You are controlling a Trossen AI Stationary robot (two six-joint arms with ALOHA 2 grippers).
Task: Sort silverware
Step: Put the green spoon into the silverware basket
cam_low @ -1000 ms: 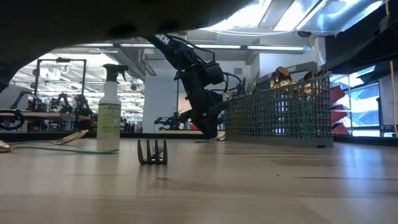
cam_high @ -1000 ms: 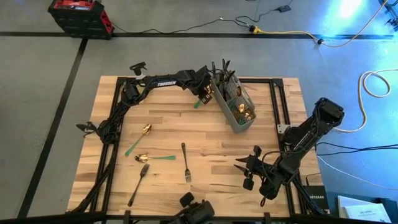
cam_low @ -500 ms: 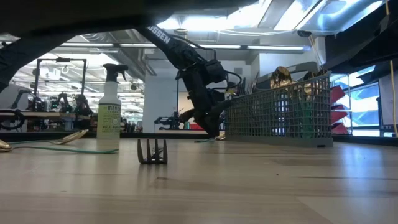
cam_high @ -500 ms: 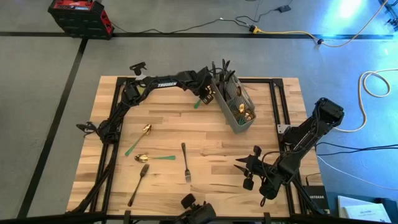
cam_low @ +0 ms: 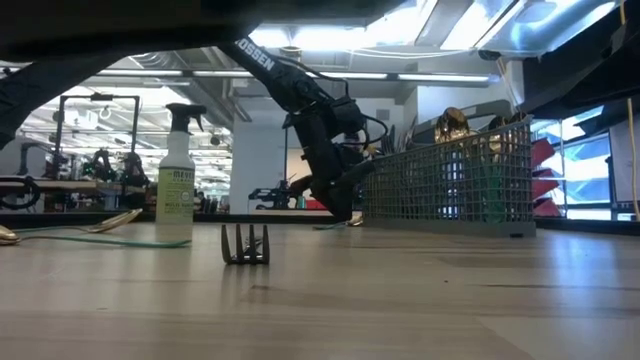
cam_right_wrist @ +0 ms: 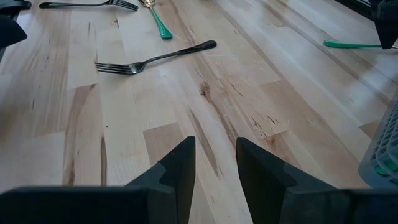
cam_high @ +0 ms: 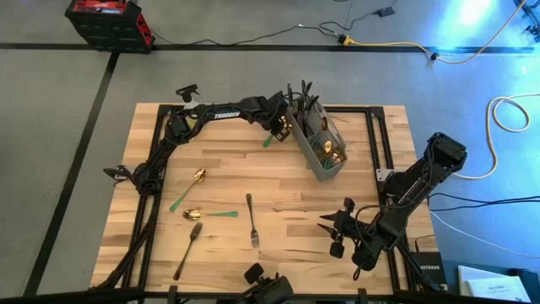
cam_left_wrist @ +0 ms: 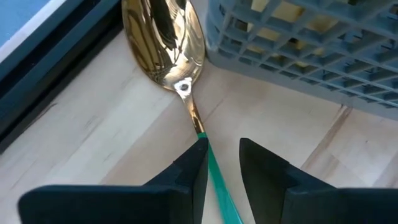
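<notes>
Beside the mesh caddy [cam_high: 319, 142] at the far side of the worktop [cam_high: 253, 173], the left gripper [cam_high: 278, 127] is part open around the green handle of a gold spoon [cam_left_wrist: 166, 37], whose bowl lies on the wood just beside the caddy's grey wall [cam_left_wrist: 311, 43]. Only the left wrist view shows this clearly; from above the arm hides the bowl and just the handle's green end pokes out. Loose silverware lies well apart from it near the left front: two more green-handled gold spoons [cam_high: 187, 189] [cam_high: 207, 214] and two dark forks [cam_high: 251, 221] [cam_high: 188, 250]. At table height one fork's tines [cam_low: 245, 245] face the camera, and a spray bottle [cam_low: 175, 175] stands behind, also seen from above. More gold and dark pieces stand in the caddy. Over the right front corner the right gripper [cam_high: 339, 232] waits, fingers [cam_right_wrist: 174, 165] slightly apart and holding nothing, with bare wood between them in its wrist view.
</notes>
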